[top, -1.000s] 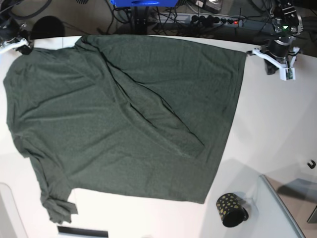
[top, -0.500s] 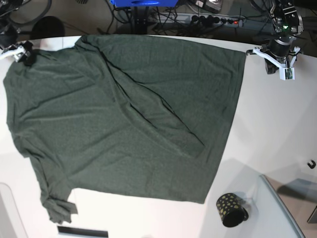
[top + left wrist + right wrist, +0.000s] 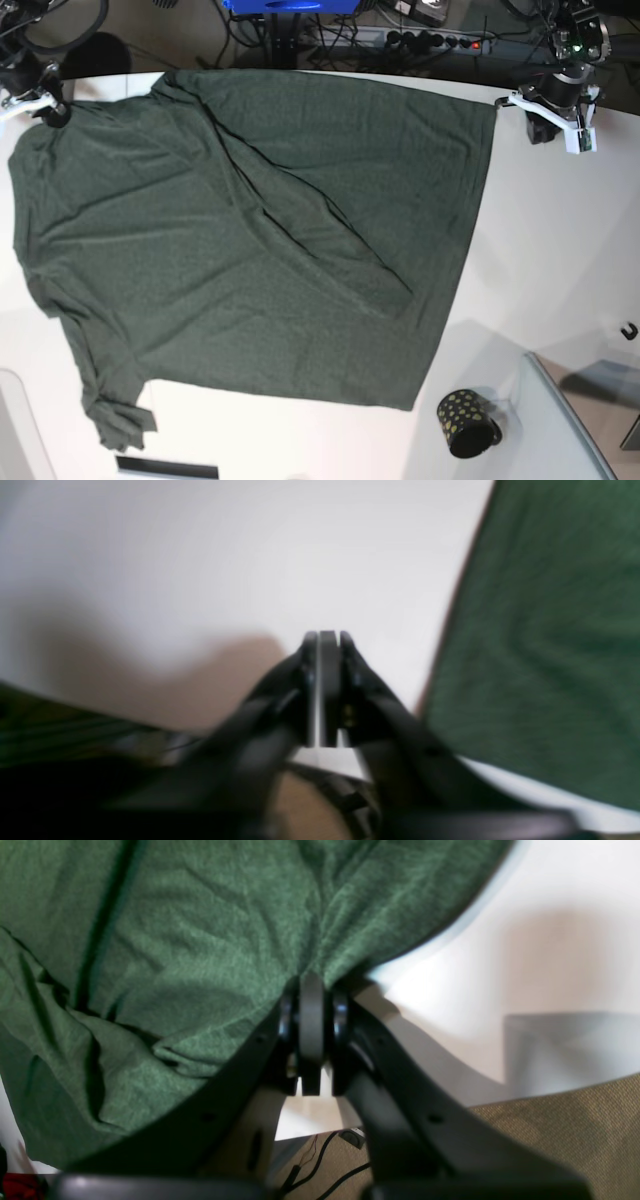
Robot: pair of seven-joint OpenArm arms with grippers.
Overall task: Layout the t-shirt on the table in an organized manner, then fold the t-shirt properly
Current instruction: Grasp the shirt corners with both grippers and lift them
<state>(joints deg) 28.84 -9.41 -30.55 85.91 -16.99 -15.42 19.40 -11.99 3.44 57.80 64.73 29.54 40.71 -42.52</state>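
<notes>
Shirt thin, limp, light; best pinched at corners. Right claw clenched on shirt edge. Left claw seemingly closed, empty, beside shirt on table.

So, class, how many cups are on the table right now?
1. A black cup with gold dots lies on the table, off the t-shirt's near corner. The shirt could hide others.

A robotics lab or test bench is suggested. Along the top of the base view, a power strip with a red switch and tangled black cables are seen behind a large white table. A blue device is mounted at the top centre. Brown carpet is seen at the right wrist view's lower right.
</notes>
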